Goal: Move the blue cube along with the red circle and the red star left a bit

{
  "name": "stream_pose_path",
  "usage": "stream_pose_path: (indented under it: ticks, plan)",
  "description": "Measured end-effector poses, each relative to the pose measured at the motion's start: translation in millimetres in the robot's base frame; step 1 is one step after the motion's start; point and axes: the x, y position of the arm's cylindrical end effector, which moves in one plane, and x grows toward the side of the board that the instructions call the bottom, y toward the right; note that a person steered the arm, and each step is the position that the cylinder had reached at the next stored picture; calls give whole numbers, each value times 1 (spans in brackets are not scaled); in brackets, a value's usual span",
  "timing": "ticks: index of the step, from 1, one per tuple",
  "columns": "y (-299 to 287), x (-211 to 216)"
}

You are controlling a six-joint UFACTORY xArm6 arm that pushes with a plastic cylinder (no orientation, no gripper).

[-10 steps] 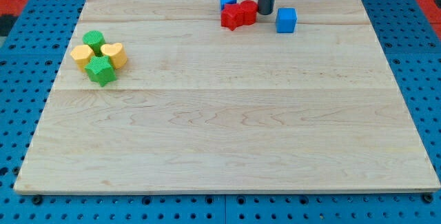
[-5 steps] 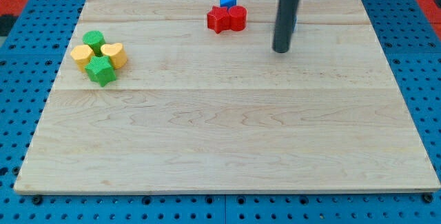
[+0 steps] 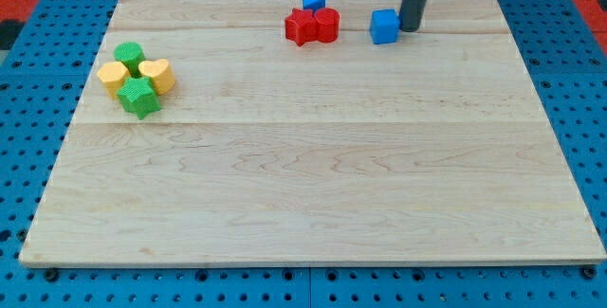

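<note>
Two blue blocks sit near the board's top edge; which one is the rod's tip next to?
The blue cube, just left of my tip. The other blue block sits behind the red pair, farther left.

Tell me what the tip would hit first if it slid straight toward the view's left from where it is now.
My tip sits just to the view's right of the blue cube, so the cube comes first. Beyond it, across a gap, lie the red circle and red star, roughly in the same line, though depth is hard to judge.

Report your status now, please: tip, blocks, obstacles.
My tip at right side of blue cube. Red star and red circle together, further left. Nothing between.
</note>
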Motion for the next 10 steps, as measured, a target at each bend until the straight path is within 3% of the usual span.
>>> stream_pose_path:
  ticks: [2, 3, 8, 9, 10]
  plan:
    - [-17, 55]
    - [-16, 61]
    - [-64, -23]
    - [-70, -28]
    - [-30, -2]
